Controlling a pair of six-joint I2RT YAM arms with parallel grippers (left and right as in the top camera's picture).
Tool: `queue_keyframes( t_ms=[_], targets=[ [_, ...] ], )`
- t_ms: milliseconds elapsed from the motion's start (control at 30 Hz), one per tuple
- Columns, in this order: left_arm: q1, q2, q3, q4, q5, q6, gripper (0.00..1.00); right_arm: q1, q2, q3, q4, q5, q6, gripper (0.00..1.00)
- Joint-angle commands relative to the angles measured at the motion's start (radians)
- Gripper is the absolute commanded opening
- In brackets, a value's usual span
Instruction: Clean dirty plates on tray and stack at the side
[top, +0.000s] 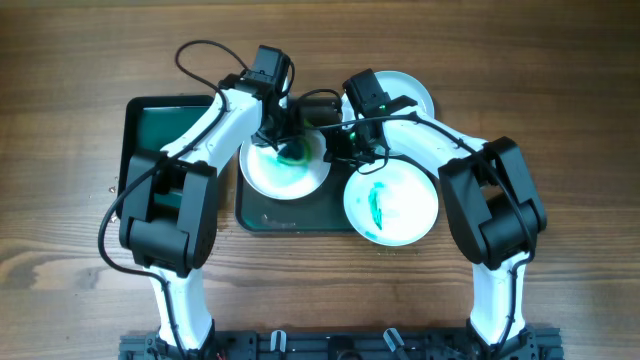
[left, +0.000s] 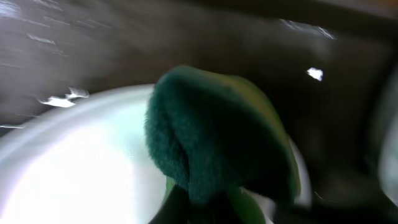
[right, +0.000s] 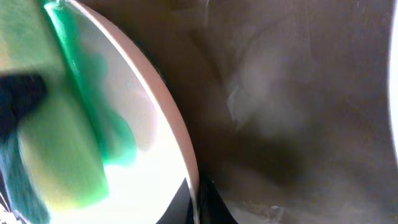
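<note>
"Sponge (left: 217, 137) sits clamped in the left gripper (top: 287, 143), pressed on the left plate (top: 268, 175) on the tray (top: 300, 218), probably to scrub."

"Right gripper (top: 336, 148) is at its rim, seemingly steadying it. It is shut."

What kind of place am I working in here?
Probably a lab test bench, not a kitchen: wooden table, smeared plates on a tray, sponge in the left gripper.

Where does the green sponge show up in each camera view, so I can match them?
Overhead: the sponge lies on the upper right part of the white plate near the picture's centre.
Left wrist: it fills the middle, with the plate at lower left.
Right wrist: it is a blur at the left edge.
Shared landmark: that white plate.
</note>
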Motion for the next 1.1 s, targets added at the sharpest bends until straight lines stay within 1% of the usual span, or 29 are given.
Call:
queue_keyframes(
  t_ms=[0,100,233,300,367,467,567,833,933,1000,1067],
  targets=[
    [0.032,0.012,0.005,-0.032,-0.325,-0.103,0.04,-0.004,0.037,0.0,-0.016,0.013,0.009,0.04],
    [0.063,-0.004,0.028,-0.126,-0.327,-0.125,0.04,-0.004,0.037,0.003,-0.026,0.045,0.009,0.04],
    [0.118,-0.027,0.136,-0.287,-0.267,-0.13,0.04,-0.002,0.033,0.032,-0.077,0.116,0.021,0.04],
    [0.151,-0.042,0.219,-0.383,-0.236,-0.122,0.04,0.002,0.026,0.056,-0.119,0.176,0.021,0.04],
    [0.182,-0.057,0.298,-0.466,-0.188,-0.083,0.04,0.018,0.009,0.082,-0.158,0.261,0.018,0.04],
    [0.208,-0.084,0.359,-0.548,-0.139,-0.074,0.04,0.053,-0.033,0.094,-0.174,0.372,-0.011,0.04],
    [0.212,-0.114,0.362,-0.567,-0.139,-0.074,0.04,0.103,-0.093,0.094,-0.18,0.492,-0.034,0.04],
    [0.209,-0.122,0.362,-0.584,-0.14,-0.074,0.04,0.261,-0.261,0.094,-0.233,0.958,-0.039,0.04],
    [0.21,-0.122,0.362,-0.584,-0.14,-0.074,0.04,0.308,-0.304,0.094,-0.237,1.092,-0.089,0.04],
    [0.209,-0.122,0.362,-0.583,-0.14,-0.074,0.04,0.333,-0.325,0.094,-0.257,1.182,-0.084,0.04],
    [0.209,-0.122,0.362,-0.58,-0.14,-0.074,0.04,0.367,-0.35,0.094,-0.272,1.313,-0.084,0.04]
  ],
)
